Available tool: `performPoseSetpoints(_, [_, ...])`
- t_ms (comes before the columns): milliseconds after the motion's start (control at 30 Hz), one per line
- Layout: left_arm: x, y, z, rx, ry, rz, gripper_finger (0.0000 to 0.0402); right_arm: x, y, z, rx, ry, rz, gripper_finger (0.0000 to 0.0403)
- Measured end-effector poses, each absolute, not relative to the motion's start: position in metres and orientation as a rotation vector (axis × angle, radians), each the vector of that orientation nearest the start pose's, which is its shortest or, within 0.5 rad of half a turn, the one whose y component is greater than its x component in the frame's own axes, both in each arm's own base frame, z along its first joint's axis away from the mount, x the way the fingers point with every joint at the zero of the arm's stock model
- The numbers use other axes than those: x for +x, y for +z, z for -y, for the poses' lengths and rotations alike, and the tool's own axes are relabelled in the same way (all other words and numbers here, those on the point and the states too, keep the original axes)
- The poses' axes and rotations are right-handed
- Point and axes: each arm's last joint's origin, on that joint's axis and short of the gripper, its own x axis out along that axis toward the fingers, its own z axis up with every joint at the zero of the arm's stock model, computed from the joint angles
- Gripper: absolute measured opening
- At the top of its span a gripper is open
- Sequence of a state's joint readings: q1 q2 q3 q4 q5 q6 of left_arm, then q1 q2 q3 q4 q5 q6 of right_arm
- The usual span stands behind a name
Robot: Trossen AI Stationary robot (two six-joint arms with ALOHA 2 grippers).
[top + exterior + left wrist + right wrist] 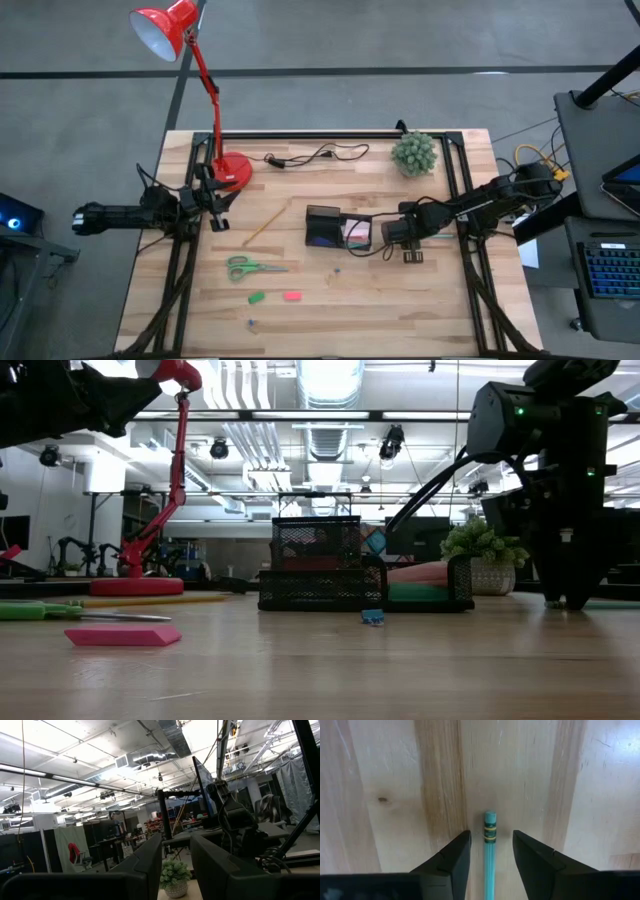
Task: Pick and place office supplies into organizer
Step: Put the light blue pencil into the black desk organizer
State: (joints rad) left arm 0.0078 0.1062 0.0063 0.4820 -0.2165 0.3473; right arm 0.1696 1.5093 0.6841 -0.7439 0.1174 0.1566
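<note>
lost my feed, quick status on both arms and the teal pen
Right gripper low, jaws open astride teal pen flat on table, ungripped. Left gripper parked by red lamp. Nothing blocking.

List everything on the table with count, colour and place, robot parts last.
organizer: one, black, table centre
scissors: one, green handles, front left
pencil: one, yellow, left of organizer
teal pen: one, flat on wood between right tool's fingers
pink piece: one, front
green piece: one, beside pink piece
lamp: one, red, back left
plant: one, green, back right
cable: one, black, back
left tool: by lamp base
right tool: open, straddling pen
</note>
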Motion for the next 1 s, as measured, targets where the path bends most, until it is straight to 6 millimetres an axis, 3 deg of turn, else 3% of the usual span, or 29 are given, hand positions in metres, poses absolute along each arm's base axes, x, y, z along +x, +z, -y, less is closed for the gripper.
performPoseSetpoints(533, [0.096,0.2032,-0.007,0.301,0.286,0.345,0.0089,0.2115,0.1312,-0.0333,-0.094,-0.072,-1.546,0.0041])
performPoseSetpoints(1000, [0.096,0.2033,-0.007,0.302,0.287,0.345,0.0089,0.214,0.1342,-0.0328,-0.11,-0.09,-1.538,0.0014])
